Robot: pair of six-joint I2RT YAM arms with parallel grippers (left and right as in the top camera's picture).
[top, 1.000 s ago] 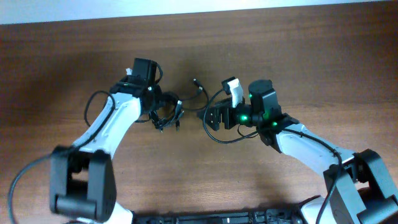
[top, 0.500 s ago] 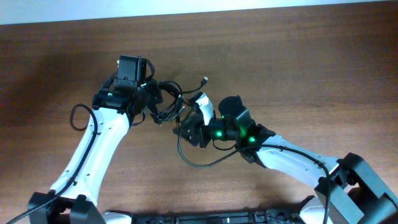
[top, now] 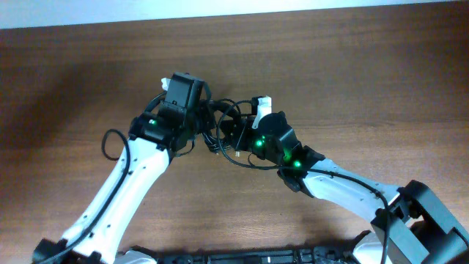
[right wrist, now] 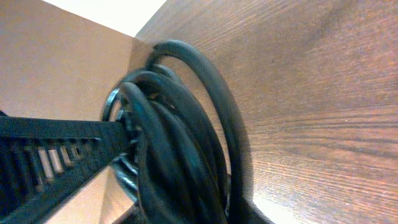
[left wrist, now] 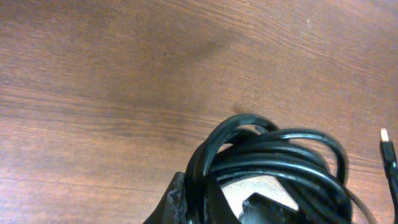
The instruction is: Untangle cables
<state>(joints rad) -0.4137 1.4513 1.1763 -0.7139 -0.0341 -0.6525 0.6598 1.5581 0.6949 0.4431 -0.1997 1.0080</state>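
Observation:
The cables (top: pixel 220 126) are a knot of thin black cords hanging between my two grippers at the middle of the table. My left gripper (top: pixel 201 132) is shut on the knot's left side. In the left wrist view the black loops (left wrist: pixel 273 155) rise out of its jaws, beside one finger (left wrist: pixel 180 198). A metal-tipped plug (left wrist: pixel 385 138) lies at the right edge. My right gripper (top: pixel 234 136) meets the knot from the right. In the right wrist view the coiled cords (right wrist: pixel 177 137) fill the space between its jaws, which are closing round them.
A thin loop of cable (top: pixel 248 163) hangs below the right gripper. The left arm's own thick wire (top: pixel 110 141) curls out to the left. The wooden table (top: pixel 352 81) runs back to a pale far edge (top: pixel 234 9).
The right gripper stood open a second ago; it has moved up to the knot and is closing on it. The left gripper has carried the knot to the right, staying shut.

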